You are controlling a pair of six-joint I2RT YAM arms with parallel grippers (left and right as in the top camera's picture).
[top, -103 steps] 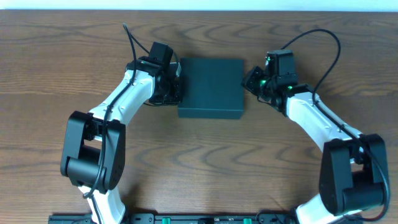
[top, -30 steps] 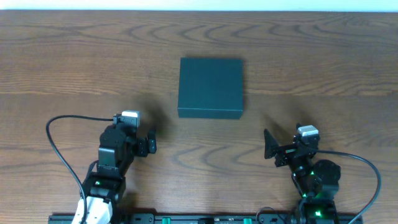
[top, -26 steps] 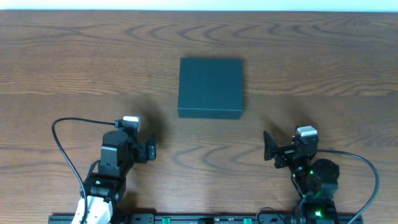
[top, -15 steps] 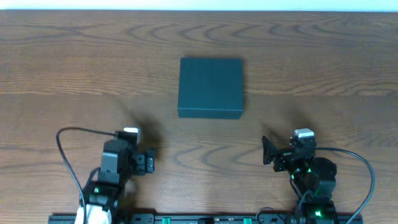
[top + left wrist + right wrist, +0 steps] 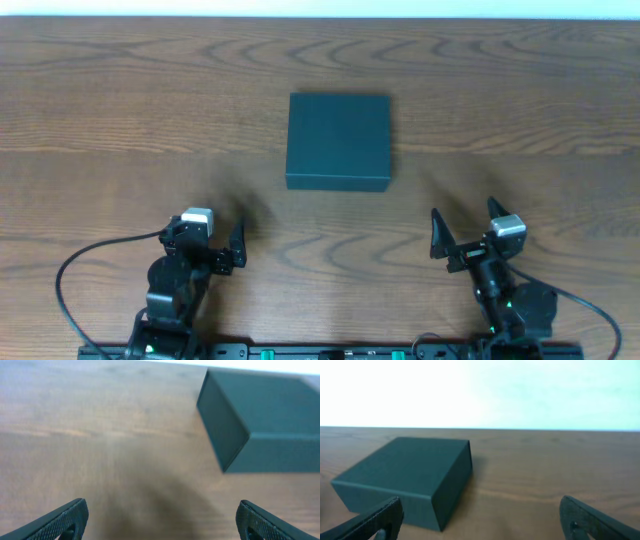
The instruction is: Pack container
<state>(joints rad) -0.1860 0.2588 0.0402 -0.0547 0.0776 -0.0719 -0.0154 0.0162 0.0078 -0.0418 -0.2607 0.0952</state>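
The container [image 5: 339,140], a dark teal-green square box, lies with its lid down on the wooden table, a little behind the centre. Both arms are folded back near the front edge, well apart from it. My left gripper [image 5: 210,238] stands open at the front left, nothing between its fingers. In the left wrist view the container [image 5: 260,425] is ahead to the upper right of the open left gripper [image 5: 161,510]. My right gripper [image 5: 466,225] is open and empty at the front right. In the right wrist view the container [image 5: 405,477] sits ahead to the left of the right gripper [image 5: 480,510].
Bare wooden tabletop [image 5: 120,110] surrounds the box on all sides. Black cables [image 5: 90,260] loop beside each arm base. The arms' mounting rail [image 5: 320,350] runs along the front edge. The table's far edge [image 5: 545,430] meets a white wall.
Both arms have pulled away from the container's sides and folded back to the front edge. Over the last second they settled lower, jaws staying wide. The container has not moved.
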